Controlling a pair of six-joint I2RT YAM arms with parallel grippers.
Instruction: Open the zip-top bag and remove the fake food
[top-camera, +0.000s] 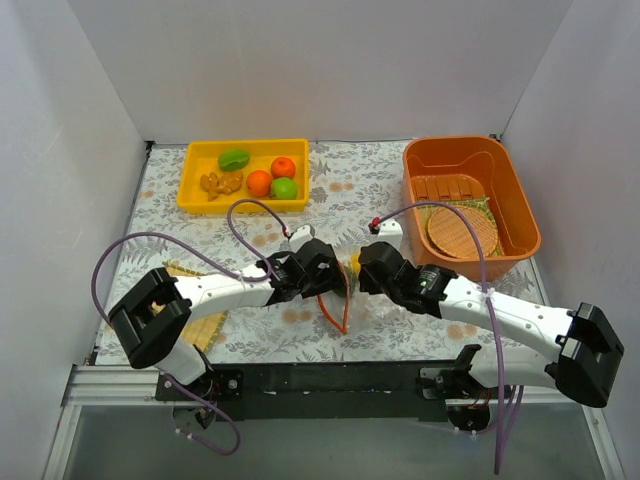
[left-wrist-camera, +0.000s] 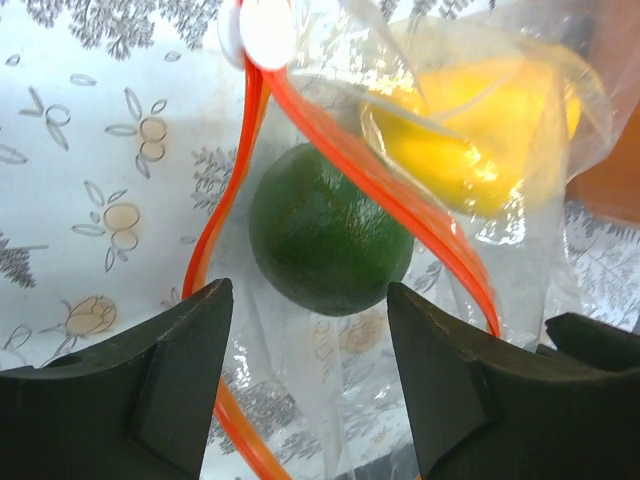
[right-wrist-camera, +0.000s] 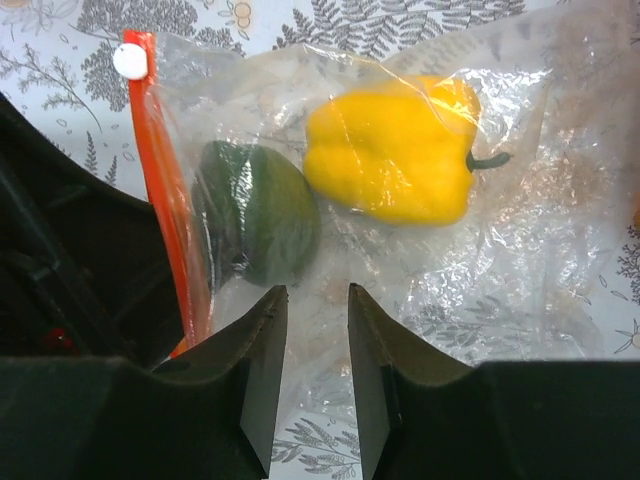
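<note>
The zip-top bag (top-camera: 338, 300) lies at the table's centre between both grippers, its orange-red zip strip (left-wrist-camera: 400, 200) spread in an open loop with a white slider (left-wrist-camera: 265, 30). Inside are a dark green piece (left-wrist-camera: 330, 245) at the mouth and a yellow pepper (left-wrist-camera: 480, 140); both also show in the right wrist view, the green piece (right-wrist-camera: 262, 215) and the pepper (right-wrist-camera: 395, 150). My left gripper (left-wrist-camera: 310, 290) is open, jaws wide, just short of the green piece. My right gripper (right-wrist-camera: 317, 290) has its jaws narrowly apart over the bag's clear film (right-wrist-camera: 520, 230), holding nothing that I can see.
A yellow tray (top-camera: 195, 195) at the back left holds two orange balls, a bright green ball, a green piece and a tan lumpy piece. An orange bin (top-camera: 520, 215) at the right holds wooden slats and a woven disc. A straw mat (top-camera: 200, 322) lies under the left arm.
</note>
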